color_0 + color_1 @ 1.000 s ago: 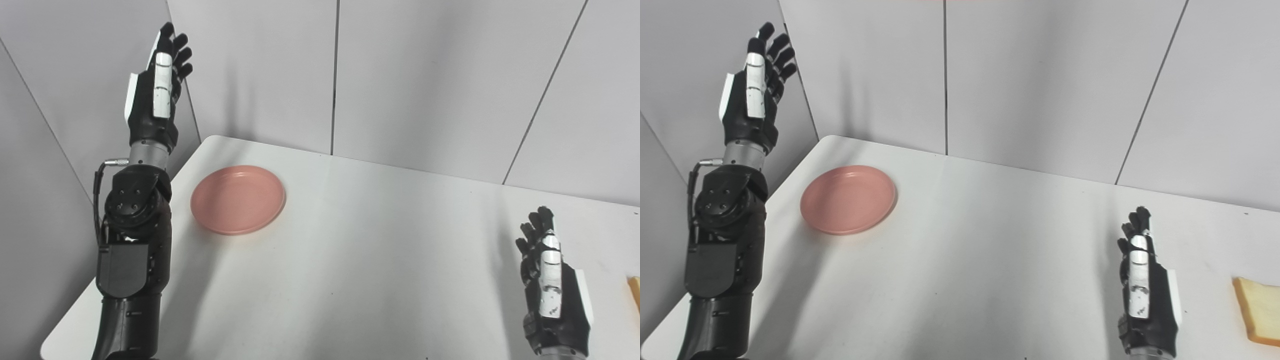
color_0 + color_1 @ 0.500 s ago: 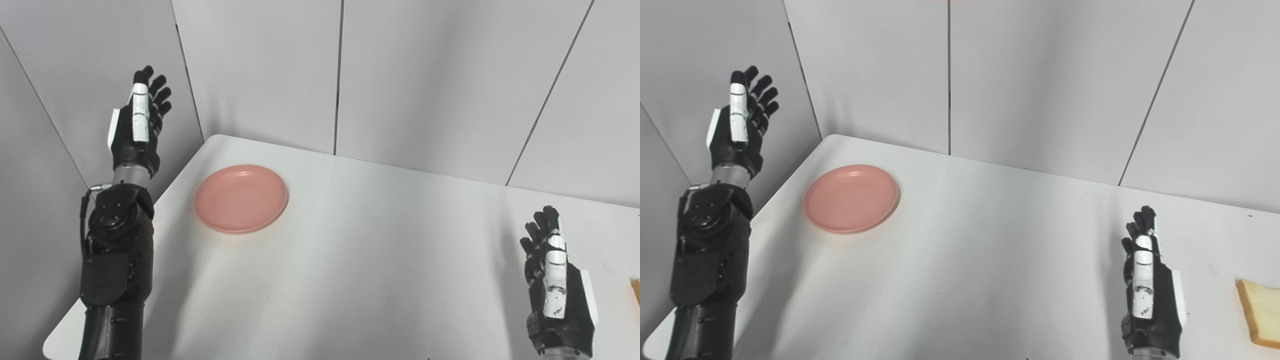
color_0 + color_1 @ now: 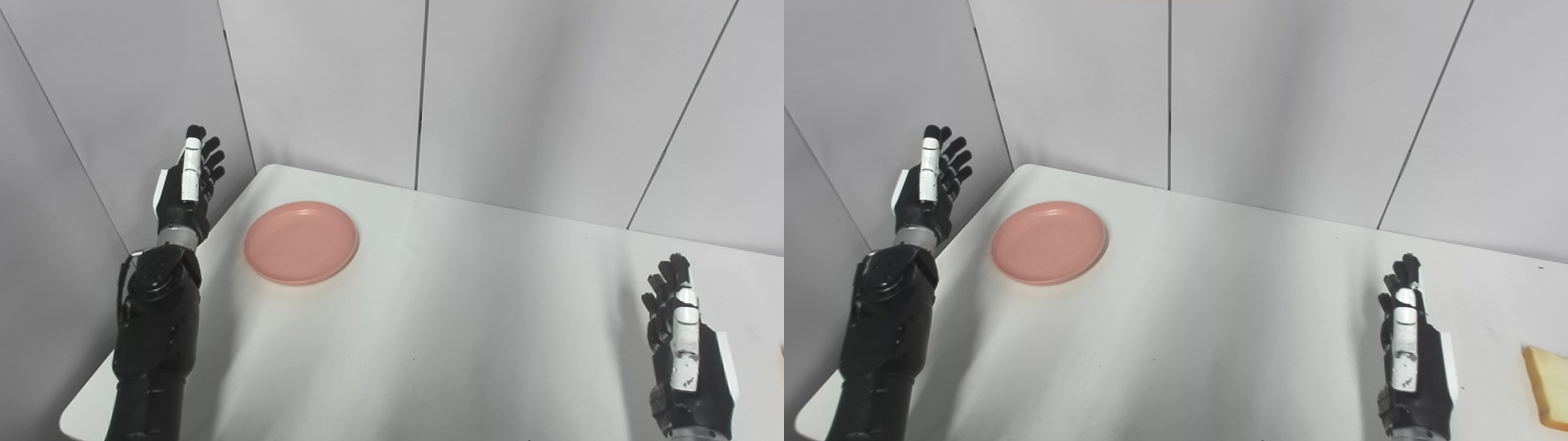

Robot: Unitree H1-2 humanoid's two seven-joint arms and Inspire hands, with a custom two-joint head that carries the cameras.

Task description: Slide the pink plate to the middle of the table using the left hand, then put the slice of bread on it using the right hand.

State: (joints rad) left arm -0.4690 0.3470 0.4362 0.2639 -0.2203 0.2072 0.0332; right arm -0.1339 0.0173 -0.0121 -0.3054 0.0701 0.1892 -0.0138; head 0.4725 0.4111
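Observation:
The pink plate [image 3: 301, 241] lies flat near the far left corner of the white table [image 3: 459, 318]. My left hand [image 3: 188, 184] is open and empty, fingers pointing up, just off the table's left edge and to the left of the plate, apart from it. My right hand [image 3: 1412, 352] is open and empty, fingers up, low at the front right. The slice of bread [image 3: 1548, 387] lies on the table at the right edge of the right eye view, to the right of my right hand; only a sliver of it shows in the left eye view.
Grey wall panels [image 3: 520, 92] close off the table at the back and along the left side. The table's left edge [image 3: 153, 318] runs just beside my left forearm.
My left hand has come down and now stands lower, level with the plate's left side. The right hand has stayed put. The picture has shifted a little, so the camera moved.

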